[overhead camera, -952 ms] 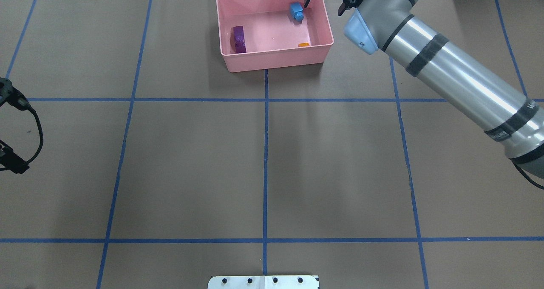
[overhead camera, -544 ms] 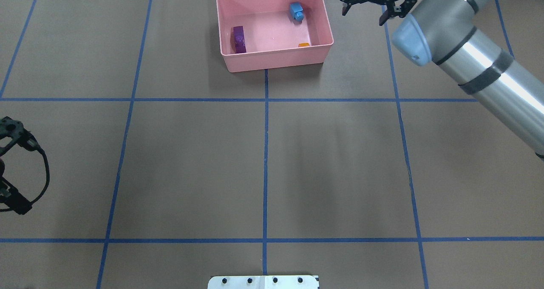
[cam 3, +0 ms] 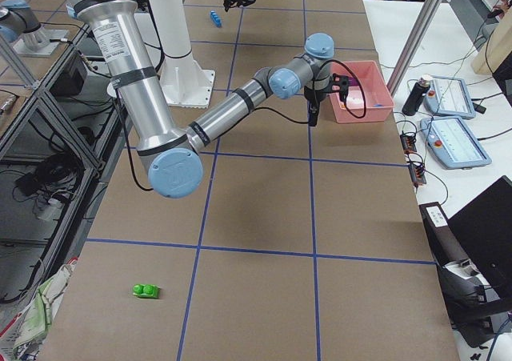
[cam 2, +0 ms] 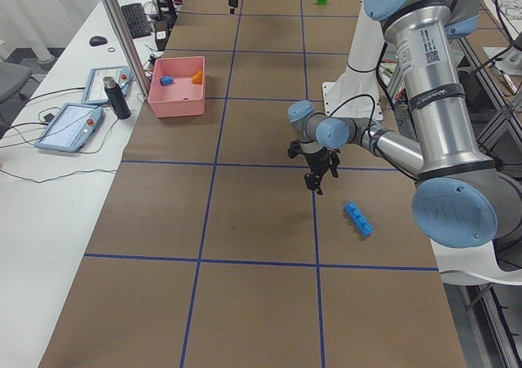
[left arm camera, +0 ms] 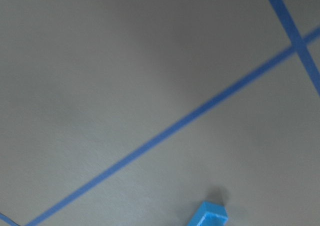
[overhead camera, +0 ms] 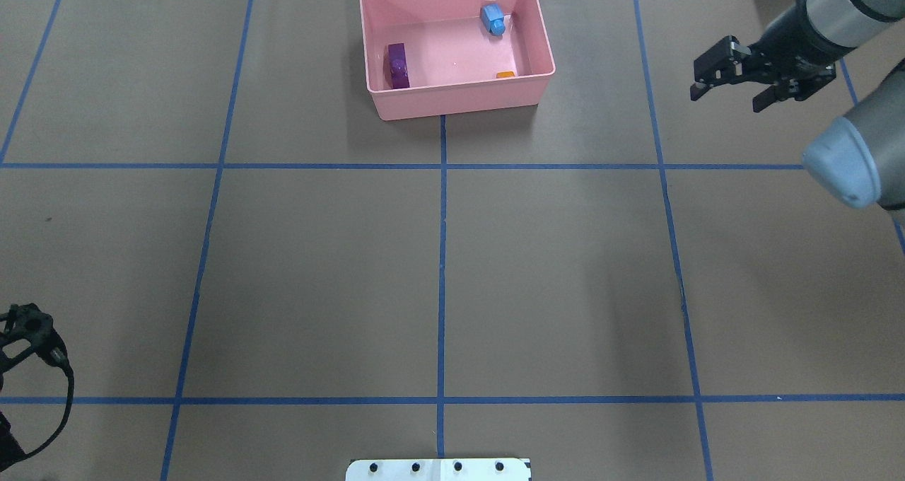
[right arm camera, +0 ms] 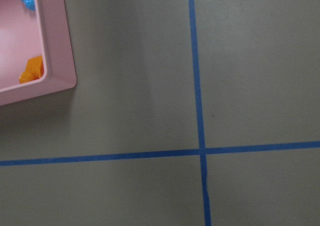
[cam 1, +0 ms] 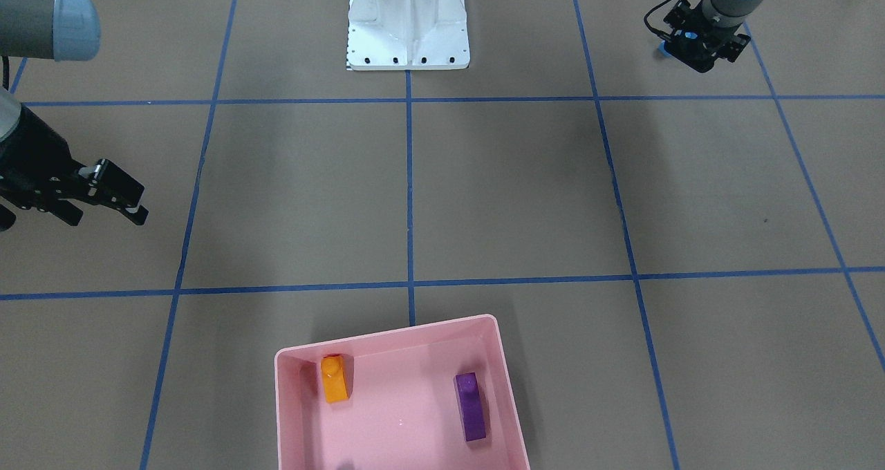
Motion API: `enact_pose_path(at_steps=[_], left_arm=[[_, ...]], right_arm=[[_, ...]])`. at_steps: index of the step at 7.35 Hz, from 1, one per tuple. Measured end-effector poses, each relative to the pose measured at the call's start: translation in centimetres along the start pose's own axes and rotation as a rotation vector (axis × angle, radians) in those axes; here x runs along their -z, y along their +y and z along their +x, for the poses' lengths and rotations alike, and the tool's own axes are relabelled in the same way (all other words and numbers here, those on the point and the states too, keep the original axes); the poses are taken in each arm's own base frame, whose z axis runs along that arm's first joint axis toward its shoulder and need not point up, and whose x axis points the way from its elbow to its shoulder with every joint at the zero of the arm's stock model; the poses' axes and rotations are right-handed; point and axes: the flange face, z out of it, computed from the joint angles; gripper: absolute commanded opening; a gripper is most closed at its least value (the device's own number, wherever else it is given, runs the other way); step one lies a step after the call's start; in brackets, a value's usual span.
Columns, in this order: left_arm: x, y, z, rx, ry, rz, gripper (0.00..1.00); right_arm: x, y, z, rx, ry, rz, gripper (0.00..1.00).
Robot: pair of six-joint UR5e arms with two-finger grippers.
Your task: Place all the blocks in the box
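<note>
Right pincer [overhead camera: 727,97] agape, empty — pink box [overhead camera: 459,102] well apart, toward robot's left

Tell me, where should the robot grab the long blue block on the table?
Probably across the middle of the long blue block, coming straight down, one finger on each long side. It lies flat and alone on the table, and its narrow width suits the left gripper nearby.

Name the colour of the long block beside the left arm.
The long block is blue, clearest in the exterior left view.
</note>
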Motion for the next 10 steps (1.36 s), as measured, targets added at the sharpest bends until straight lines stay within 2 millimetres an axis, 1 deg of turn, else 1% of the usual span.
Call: enact_pose_path(at_steps=[2,4,6,7,10], left_arm=[[-2.3,0.8,2.0,-0.041,0.001,-0.075,1.00],[-3.9,1.2,3.3,-0.037,-0.001,-0.121,1.00],[-5.5,1.3,4.6,-0.032,-0.007,-0.161,1.00],[-6.4,1.3,5.0,-0.033,-0.020,-0.177,1.00],[-8.8,1.0,4.8,-0.032,-0.071,-0.207,1.00]], right_arm=[[-1.2,3.4,5.6,-0.017,0.048,-0.042,1.00],[-3.0,6.0,10.6,-0.029,0.100,-0.095,1.00],[-4.1,8.7,15.0,-0.012,0.144,-0.146,1.00],[-4.5,9.6,16.4,-0.003,0.158,-0.163,1.00],[-5.0,10.9,18.8,0.002,0.186,-0.188,1.00]])
